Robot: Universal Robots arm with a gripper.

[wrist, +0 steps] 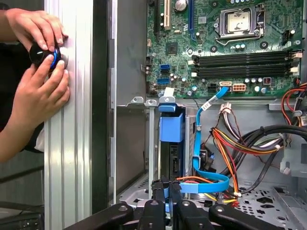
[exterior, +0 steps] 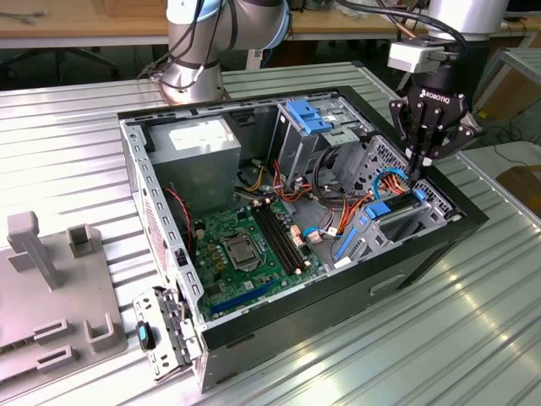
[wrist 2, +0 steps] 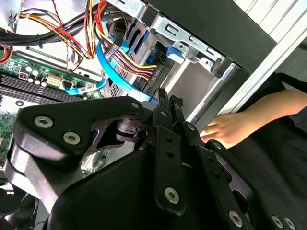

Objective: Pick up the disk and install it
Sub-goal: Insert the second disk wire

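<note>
Disk (wrist: pixel 171 143) seated edge-on in bay, mostly hidden | end effector (wrist: pixel 169 188) pinched closed on its blue tab

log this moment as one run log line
end effector: shut on disk | disk: in drive bay at case edge | hands: on knob outside case

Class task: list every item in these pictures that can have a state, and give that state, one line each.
computer case: side panel off, interior exposed.
disk: standing on edge in the drive bay, fingers pinching its end.
gripper: shut on the disk.
CPU socket: latched, no cooler fitted.
person's hands: holding a black-and-blue knob.
</note>
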